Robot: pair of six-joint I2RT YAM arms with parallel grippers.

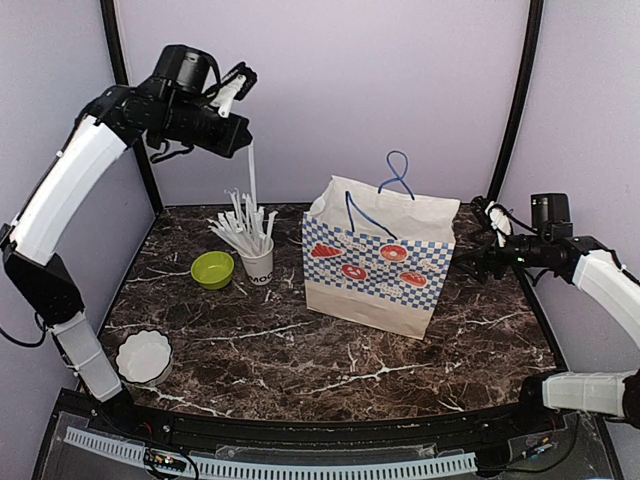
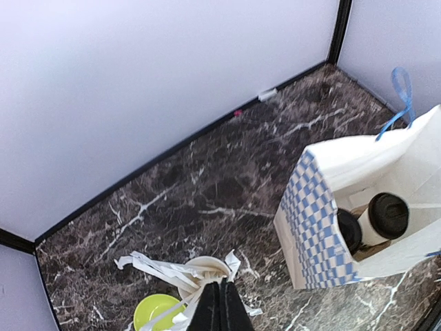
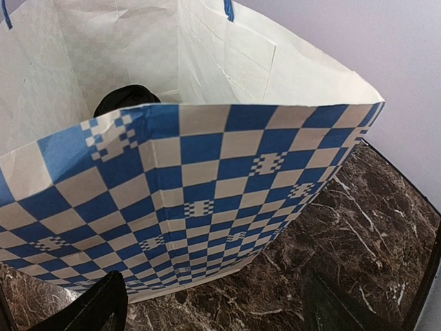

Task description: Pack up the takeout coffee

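Both coffee cups (image 2: pixel 384 219) stand side by side inside the blue-checked paper bag (image 1: pixel 375 265) on the bench (image 1: pixel 300 350), with their black lids on. The left hand (image 2: pixel 220 307) hangs high above the cup of straws (image 1: pixel 259 262), clenched on one wrapped straw (image 1: pixel 251 175). The right hand (image 3: pixel 210 307) sits released, just beside the bag's right end.

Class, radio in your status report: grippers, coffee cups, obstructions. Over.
Left gripper shut on a straw, raised high. Right gripper open beside the bag. Both coffee cups in the bag. Nothing in the way.
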